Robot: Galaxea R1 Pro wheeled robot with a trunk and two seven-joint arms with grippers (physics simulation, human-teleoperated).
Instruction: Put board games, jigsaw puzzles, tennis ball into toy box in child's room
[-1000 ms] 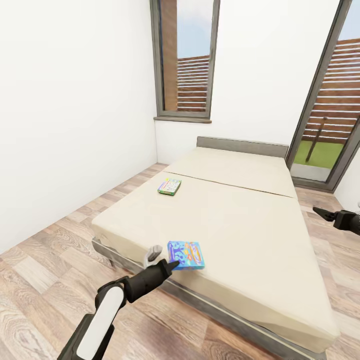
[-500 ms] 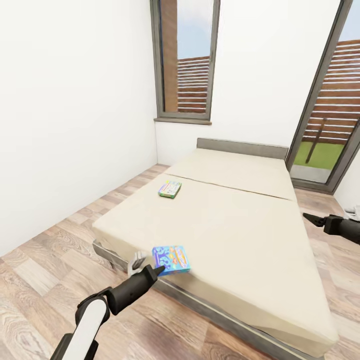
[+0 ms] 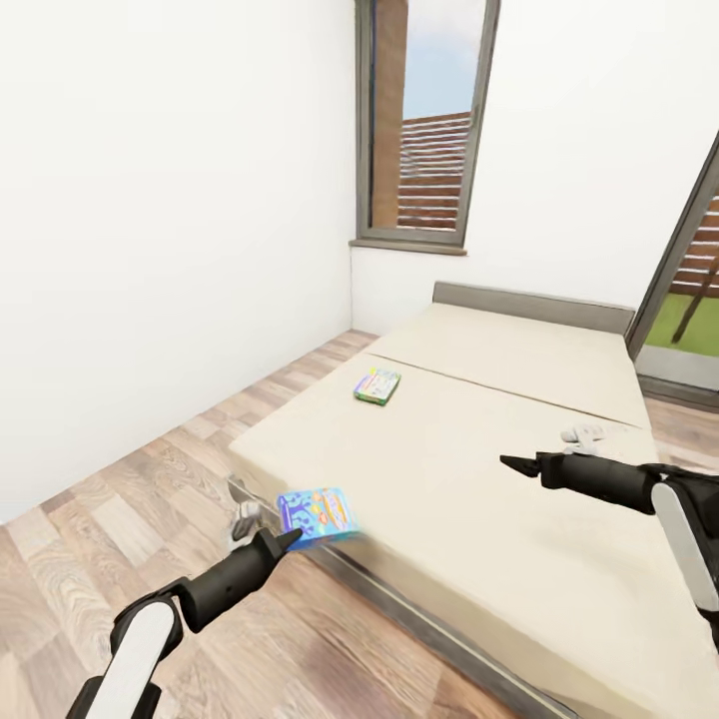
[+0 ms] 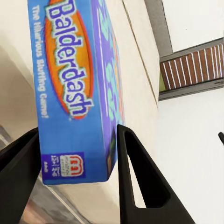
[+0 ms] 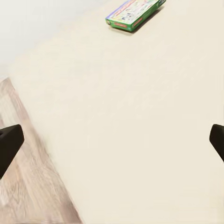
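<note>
**Blue game in my grip at the bed's edge**

Head view: my left gripper (image 3: 285, 540) holds the blue board game (image 3: 317, 512) off the bed (image 3: 519, 479) corner; my right gripper (image 3: 519, 464) hovers spread above the mattress. Left wrist: fingers (image 4: 135, 182) clamp the box. Right wrist: the green-edged board game (image 5: 135, 13) lies on the bed.

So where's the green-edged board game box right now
In the head view, the flat green-edged board game box lies on the cream mattress of the bed near its left edge, below the window, far beyond both end effectors.
</note>
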